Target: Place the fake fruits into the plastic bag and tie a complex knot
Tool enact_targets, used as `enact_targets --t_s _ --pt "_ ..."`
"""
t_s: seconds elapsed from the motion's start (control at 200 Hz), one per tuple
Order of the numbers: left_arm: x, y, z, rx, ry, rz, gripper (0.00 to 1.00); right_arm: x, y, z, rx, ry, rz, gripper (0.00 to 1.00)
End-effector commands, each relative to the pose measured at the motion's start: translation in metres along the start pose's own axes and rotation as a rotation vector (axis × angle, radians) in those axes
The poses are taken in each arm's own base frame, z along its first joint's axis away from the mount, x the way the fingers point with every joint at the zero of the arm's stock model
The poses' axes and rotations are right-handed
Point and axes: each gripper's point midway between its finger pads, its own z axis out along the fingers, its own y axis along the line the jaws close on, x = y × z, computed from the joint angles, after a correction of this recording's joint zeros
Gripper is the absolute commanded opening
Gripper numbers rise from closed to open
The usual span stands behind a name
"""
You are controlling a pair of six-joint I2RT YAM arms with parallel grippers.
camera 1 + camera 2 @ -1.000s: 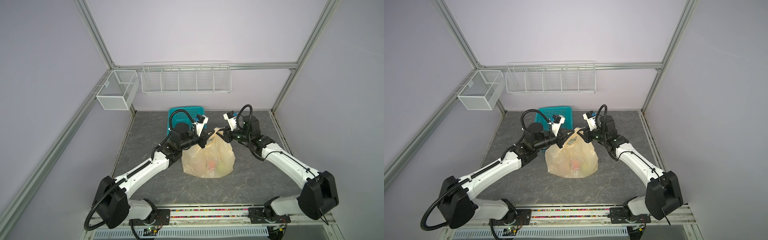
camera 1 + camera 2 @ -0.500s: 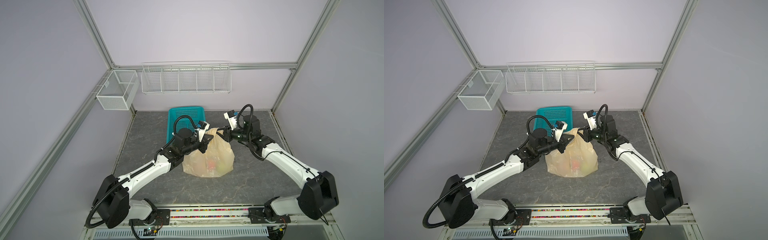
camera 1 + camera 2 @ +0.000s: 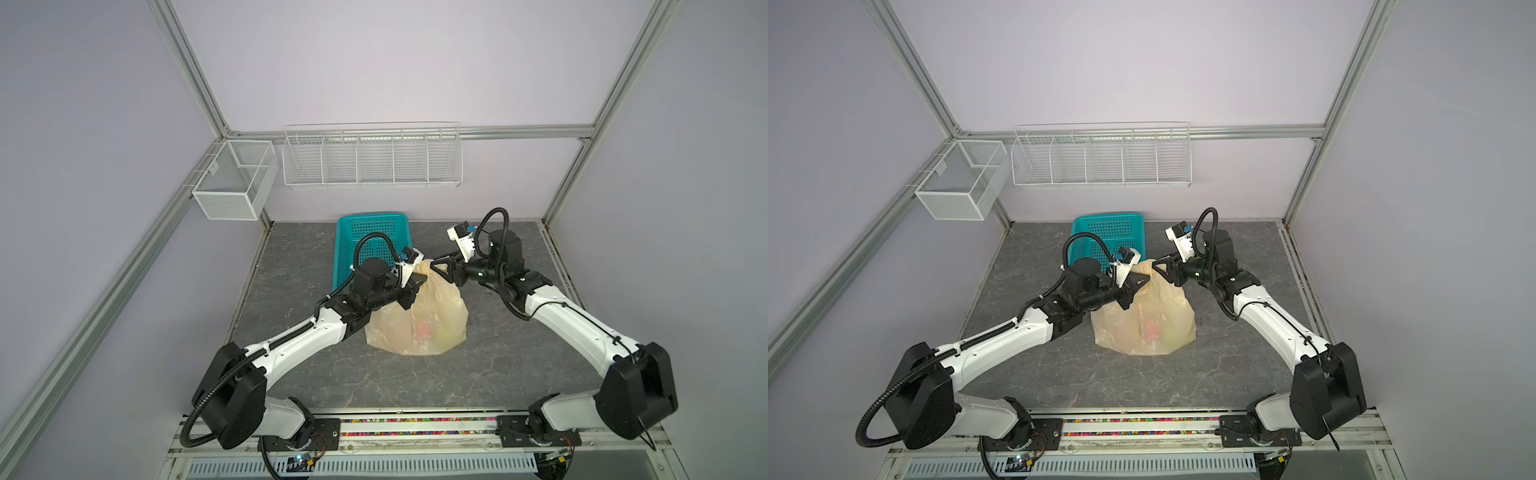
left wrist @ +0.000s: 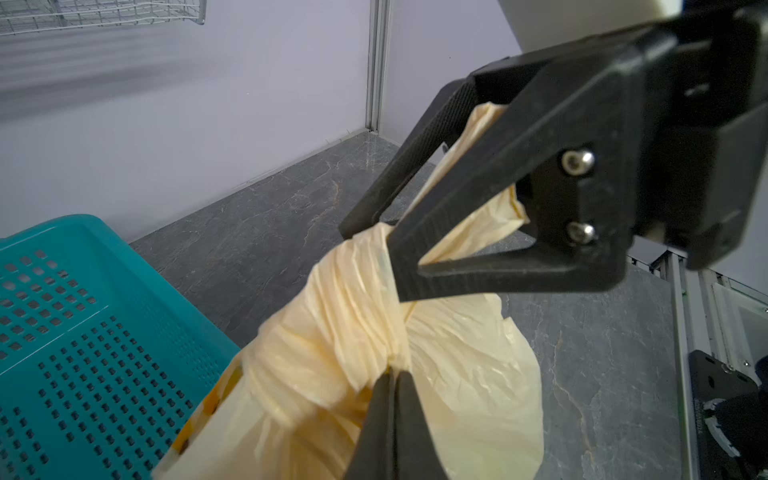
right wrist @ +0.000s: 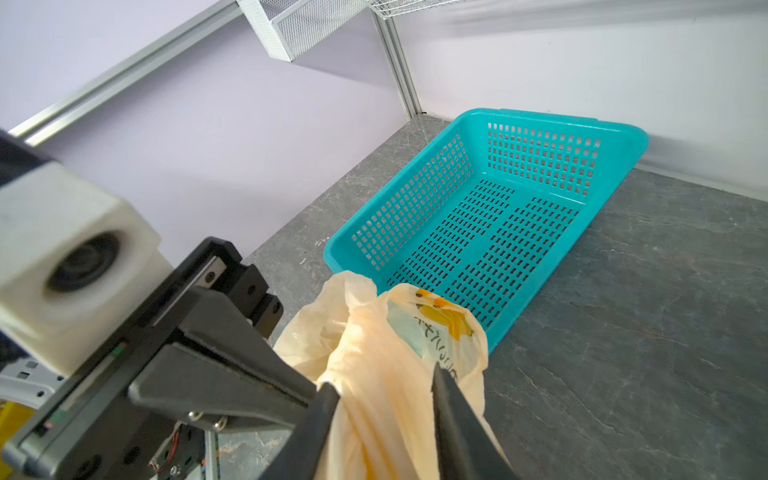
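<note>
Bag (image 3: 419, 320) is sitting upright on the table (image 3: 498, 365), between my two arms. The fruits (image 3: 424, 328) are showing through its film as red and green blurs at the bottom. I am judging loading complete and tying the step in hand.

Item one, far left: the basket (image 3: 370, 245) is lying behind the bag, just beside it, and is showing no fruit inside.

Item two: my left gripper (image 4: 392, 382) is clenched tight, its jaws pressing together on a fold of the bag directly beneath the knot (image 4: 357, 291). It is acting as the anchor.

Item three: the knot is standing at the bag's top as a bunched wrap of handle film. One handle end (image 4: 478, 224) is running out of it sideways, straight into my right gripper.

Item four, right: my right gripper (image 5: 382, 390) is straddling that end with its jaws standing apart. Film is lying between them and brushing one finger, but I am not judging it clamped.

Finding: the end's long axis is pointing from the knot toward the right arm and away from the left. Both grippers are sitting close against the knot, the left under it and the right beside it. Any cinching pull is going to have to run along that axis, rightward, with the left holding firm.

Risk: with the right jaws slack, the end could slip free, and an off-axis pull could tear the thin film.
</note>
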Motion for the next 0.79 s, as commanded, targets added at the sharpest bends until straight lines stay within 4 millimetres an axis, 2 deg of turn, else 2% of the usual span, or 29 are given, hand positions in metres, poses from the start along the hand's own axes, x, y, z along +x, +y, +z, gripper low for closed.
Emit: enact_targets --t_s 0.0,0.13,0.23,0.39,0.64,0.75,0.79 --pt "0.008 -0.004 0.002 0.021 0.017 0.017 0.0 0.002 0.004 -0.005 -0.037 0.016 -0.063 0.51" --pt "0.008 -0.006 0.003 0.032 0.015 0.024 0.0 0.002 0.009 -0.002 -0.075 0.02 -0.061 0.71" --pt "0.009 -0.006 0.002 0.035 0.016 0.027 0.0 0.003 0.012 0.0 -0.097 0.018 -0.059 0.75" --pt "0.011 -0.01 0.003 0.054 0.02 0.031 0.0 0.007 0.008 0.007 -0.093 0.031 -0.037 0.76" --pt "0.015 -0.014 0.004 0.067 0.028 0.05 0.0 0.016 0.004 0.019 -0.088 0.054 -0.024 0.68" --pt "0.017 -0.015 0.006 0.072 0.039 0.063 0.0 0.012 0.008 0.018 -0.1 0.041 -0.031 0.55" --pt "0.019 -0.016 0.006 0.072 0.043 0.065 0.0 0.01 0.009 0.018 -0.102 0.037 -0.034 0.47"
